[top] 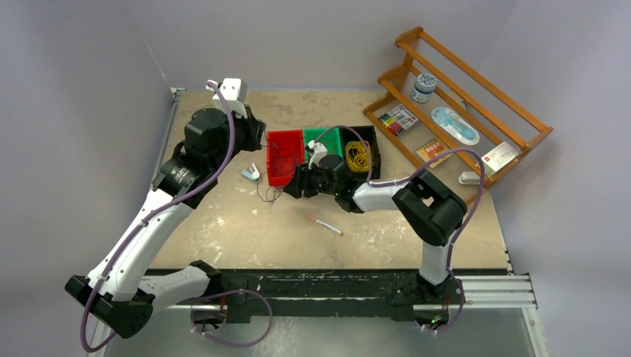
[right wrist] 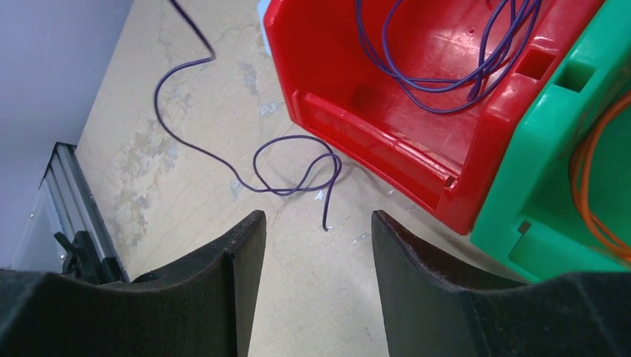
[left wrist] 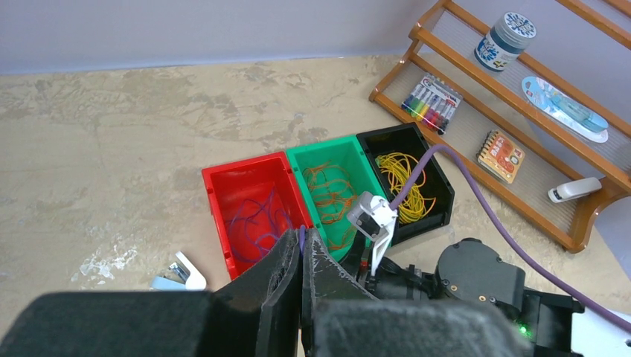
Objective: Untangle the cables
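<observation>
Right wrist view: a purple cable [right wrist: 286, 192] is being trailed over the table [right wrist: 171, 208] just beside the red bin [right wrist: 387, 141], apparently for straightening, its far end being pinched between the pressed-together fingers of the left gripper [left wrist: 301, 242]; the right gripper [right wrist: 316, 221] is being held spread above the loose tip, bare table lying leftward, the bin wall crowding rightward

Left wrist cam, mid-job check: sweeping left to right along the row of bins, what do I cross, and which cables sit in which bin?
small blue-and-white object → red bin holding purple cables → green bin holding orange cables → black bin holding yellow cables → wooden rack
</observation>
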Action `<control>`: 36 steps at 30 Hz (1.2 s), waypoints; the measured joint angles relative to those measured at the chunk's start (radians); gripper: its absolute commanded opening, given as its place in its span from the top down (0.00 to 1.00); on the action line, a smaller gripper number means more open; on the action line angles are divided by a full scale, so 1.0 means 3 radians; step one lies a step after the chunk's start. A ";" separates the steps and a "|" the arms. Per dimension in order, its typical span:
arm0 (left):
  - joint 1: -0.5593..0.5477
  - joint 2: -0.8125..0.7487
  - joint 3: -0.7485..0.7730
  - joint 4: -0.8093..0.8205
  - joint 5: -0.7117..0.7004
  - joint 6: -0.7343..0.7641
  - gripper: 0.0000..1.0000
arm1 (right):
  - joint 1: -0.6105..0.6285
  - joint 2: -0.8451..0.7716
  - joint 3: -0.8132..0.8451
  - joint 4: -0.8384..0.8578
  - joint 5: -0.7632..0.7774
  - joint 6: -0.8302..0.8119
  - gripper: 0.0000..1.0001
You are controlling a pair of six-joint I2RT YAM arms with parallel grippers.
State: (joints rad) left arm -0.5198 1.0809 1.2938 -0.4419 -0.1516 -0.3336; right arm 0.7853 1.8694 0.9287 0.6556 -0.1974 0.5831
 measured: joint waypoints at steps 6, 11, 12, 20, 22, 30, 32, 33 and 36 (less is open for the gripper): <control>0.0000 -0.0001 0.0000 -0.0001 0.0000 0.0000 1.00 | 0.0001 0.0169 0.0187 -0.0062 0.0086 0.0031 0.50; 0.0000 -0.0003 -0.0001 -0.0001 -0.0001 0.0000 1.00 | 0.0014 0.0254 0.0247 -0.0069 0.0089 0.0042 0.54; 0.0000 -0.0003 -0.0003 -0.0001 -0.0001 0.0000 1.00 | 0.0019 0.0266 0.0252 -0.0074 0.0086 0.0042 0.55; 0.0000 -0.0018 -0.0053 -0.0005 -0.0001 0.0000 1.00 | 0.0045 0.0318 0.0301 -0.0088 0.0074 0.0051 0.64; 0.0000 -0.0020 -0.0053 -0.0005 -0.0001 0.0001 1.00 | 0.0045 0.0345 0.0326 -0.0084 0.0071 0.0058 0.67; 0.0000 -0.0033 -0.0053 -0.0006 -0.0004 0.0001 1.00 | 0.0051 0.0497 0.0395 -0.0095 0.0047 0.0066 0.84; 0.0000 -0.0039 -0.0053 -0.0008 -0.0005 0.0001 1.00 | 0.0051 0.0511 0.0397 -0.0097 0.0036 0.0066 0.91; -0.0001 -0.0045 -0.0053 -0.0008 -0.0006 0.0001 1.00 | 0.0051 0.0512 0.0397 -0.0099 0.0027 0.0066 0.93; 0.0000 -0.0048 -0.0053 -0.0008 -0.0019 0.0001 1.00 | 0.0051 0.0507 0.0395 -0.0076 0.0014 0.0066 1.00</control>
State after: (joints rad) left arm -0.5198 1.0664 1.2778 -0.4442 -0.1574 -0.3332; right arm 0.8005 2.0216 1.0473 0.6327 -0.1932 0.6029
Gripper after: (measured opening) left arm 0.010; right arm 0.053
